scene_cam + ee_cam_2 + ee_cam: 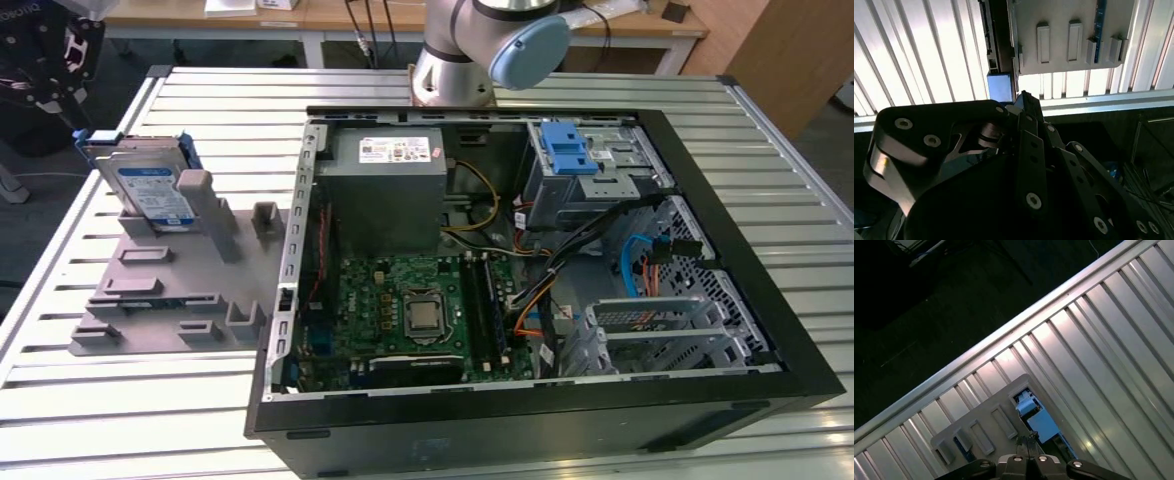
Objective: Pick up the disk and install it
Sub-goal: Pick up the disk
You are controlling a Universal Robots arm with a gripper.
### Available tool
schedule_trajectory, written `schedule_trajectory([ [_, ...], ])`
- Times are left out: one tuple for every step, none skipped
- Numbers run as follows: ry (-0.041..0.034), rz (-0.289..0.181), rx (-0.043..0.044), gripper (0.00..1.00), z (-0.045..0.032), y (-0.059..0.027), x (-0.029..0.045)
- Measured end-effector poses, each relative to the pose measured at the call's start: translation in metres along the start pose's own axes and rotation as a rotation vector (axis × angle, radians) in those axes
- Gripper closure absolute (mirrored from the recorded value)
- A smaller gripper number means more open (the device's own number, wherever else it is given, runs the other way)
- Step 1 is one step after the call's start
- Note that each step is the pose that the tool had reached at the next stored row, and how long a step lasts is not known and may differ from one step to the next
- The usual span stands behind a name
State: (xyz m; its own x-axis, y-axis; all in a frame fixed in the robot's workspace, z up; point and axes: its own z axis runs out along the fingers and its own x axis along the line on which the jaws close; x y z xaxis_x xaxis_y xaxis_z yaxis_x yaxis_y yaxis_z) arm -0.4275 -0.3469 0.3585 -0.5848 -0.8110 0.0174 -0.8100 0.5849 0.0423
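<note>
Disk (144, 190) stands upright in a grey holder (160, 290) at the exterior view's left, likely for easy grasping, with the closed, empty claw (1028, 441) above it.

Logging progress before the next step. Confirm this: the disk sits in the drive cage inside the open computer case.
Not right. In the exterior view, the disk stands upright in the grey fixture on the table, at the exterior view's left of the open computer case, not in the drive cage.
</note>
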Motion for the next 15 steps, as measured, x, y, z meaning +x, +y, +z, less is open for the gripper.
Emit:
schedule_trajectory([
  [0.0003, -0.01, 0.0002, 0.89, 0.0001, 0.0, 0.0],
  [0.0007, -0.022, 0.0005, 0.89, 0.0001, 0.0, 0.0],
  [0.0011, -0.034, 0.0008, 0.89, 0.0001, 0.0, 0.0],
  [0.0016, -0.046, 0.0011, 0.89, 0.0, 0.0, 0.0],
  [0.002, -0.059, 0.0013, 0.89, 0.0, 0.0, 0.0],
  [0.0024, -0.071, 0.0017, 0.89, 0.0001, 0.0, 0.0],
  [0.0028, -0.083, 0.0019, 0.89, 0.0001, 0.0, 0.0],
  [0.0033, -0.096, 0.0021, 0.89, 0.0001, 0.0, 0.0],
  [0.0039, -0.108, 0.0023, 0.89, 0.0, 0.0, 0.0],
  [0.0043, -0.119, 0.0025, 0.89, 0.0001, 0.0, 0.0],
  [0.0047, -0.129, 0.0028, 0.89, 0.0001, 0.0, 0.0],
  [0.0049, -0.137, 0.0031, 0.89, 0.0001, 0.0, 0.0],
  [0.0052, -0.145, 0.0033, 0.89, 0.0001, 0.0, 0.0],
  [0.0056, -0.155, 0.0036, 0.89, 0.0001, 0.0001, 0.0],
  [0.006, -0.165, 0.0037, 0.89, 0.0001, 0.0, 0.0],
])
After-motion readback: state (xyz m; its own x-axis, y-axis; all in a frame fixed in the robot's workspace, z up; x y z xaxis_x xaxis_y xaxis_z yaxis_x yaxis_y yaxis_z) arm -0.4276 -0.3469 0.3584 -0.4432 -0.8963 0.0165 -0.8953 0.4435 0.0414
